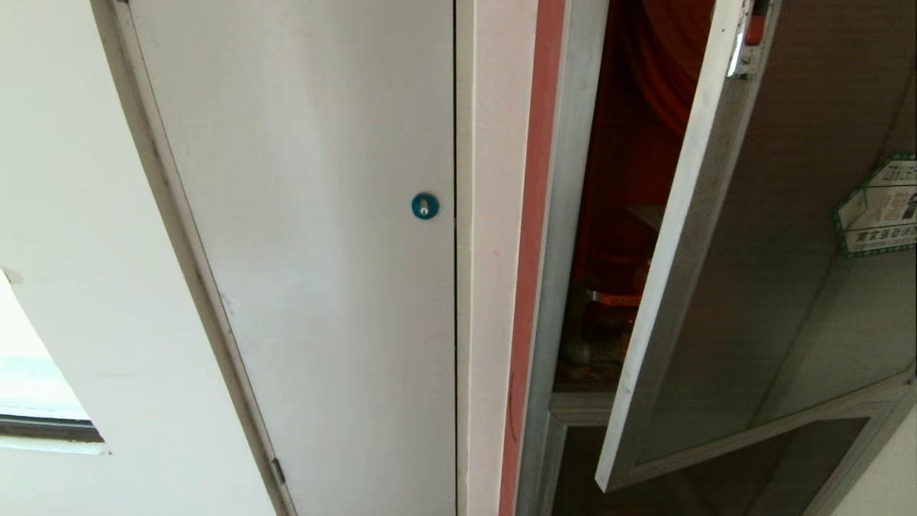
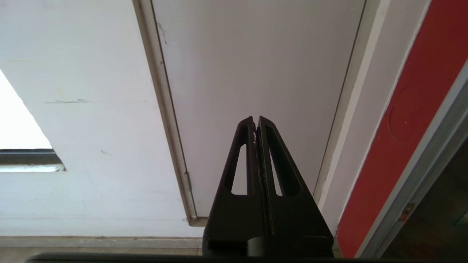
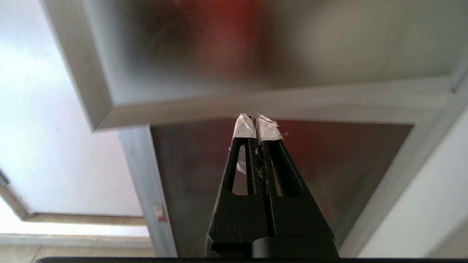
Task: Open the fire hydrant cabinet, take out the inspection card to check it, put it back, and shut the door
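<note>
The fire hydrant cabinet [image 1: 566, 215], silver-framed with a red interior, stands at the right of the head view. Its dark glass door [image 1: 774, 272] hangs ajar, swung out toward me, a green-bordered sticker [image 1: 881, 208] near its right edge. Through the gap I see red fittings [image 1: 616, 287]; the inspection card is not discernible. My right gripper [image 3: 256, 126] is shut with nothing in it, white-taped tips below the door's lower frame [image 3: 256, 106]. My left gripper [image 2: 255, 120] is shut and empty, facing the white panel [image 2: 256, 65]. Neither arm shows in the head view.
A plain white panel [image 1: 308, 251] with a blue round lock [image 1: 425, 206] fills the left half of the head view. A red strip [image 1: 534, 236] runs beside the cabinet frame. A smaller dark glass panel [image 3: 329, 175] sits under the door. White wall [image 1: 71, 215] lies further left.
</note>
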Robot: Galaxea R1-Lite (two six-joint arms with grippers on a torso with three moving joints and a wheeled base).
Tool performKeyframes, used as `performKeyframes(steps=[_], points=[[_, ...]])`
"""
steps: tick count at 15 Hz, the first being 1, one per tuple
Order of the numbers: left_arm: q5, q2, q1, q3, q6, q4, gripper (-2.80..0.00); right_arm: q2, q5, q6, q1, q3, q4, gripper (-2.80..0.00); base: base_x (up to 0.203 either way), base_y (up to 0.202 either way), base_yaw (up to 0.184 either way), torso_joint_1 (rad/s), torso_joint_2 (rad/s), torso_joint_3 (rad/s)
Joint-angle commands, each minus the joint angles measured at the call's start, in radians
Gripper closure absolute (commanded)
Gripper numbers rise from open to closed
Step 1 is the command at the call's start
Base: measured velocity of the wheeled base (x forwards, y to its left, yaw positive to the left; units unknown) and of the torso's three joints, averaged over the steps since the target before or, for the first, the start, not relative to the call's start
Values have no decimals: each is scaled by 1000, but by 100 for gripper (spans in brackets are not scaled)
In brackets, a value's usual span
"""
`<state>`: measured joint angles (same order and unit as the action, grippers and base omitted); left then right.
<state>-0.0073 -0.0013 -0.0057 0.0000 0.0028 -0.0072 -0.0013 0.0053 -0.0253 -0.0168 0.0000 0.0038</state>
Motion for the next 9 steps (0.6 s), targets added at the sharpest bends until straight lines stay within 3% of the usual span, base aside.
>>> performKeyframes(steps=[1,7,9], points=[[0,1,0,0,0,0,0,0,1,-1,0,1,1,0,188,0,2,2,-2,2],[0,1,0,0,-3,0,0,0,1,-1,0,2,1,0,191,0,0,4,2,2],[0,1,0,0,-3,0,0,0,1,-1,0,0,1,0,46,0,2,11,1,-1]])
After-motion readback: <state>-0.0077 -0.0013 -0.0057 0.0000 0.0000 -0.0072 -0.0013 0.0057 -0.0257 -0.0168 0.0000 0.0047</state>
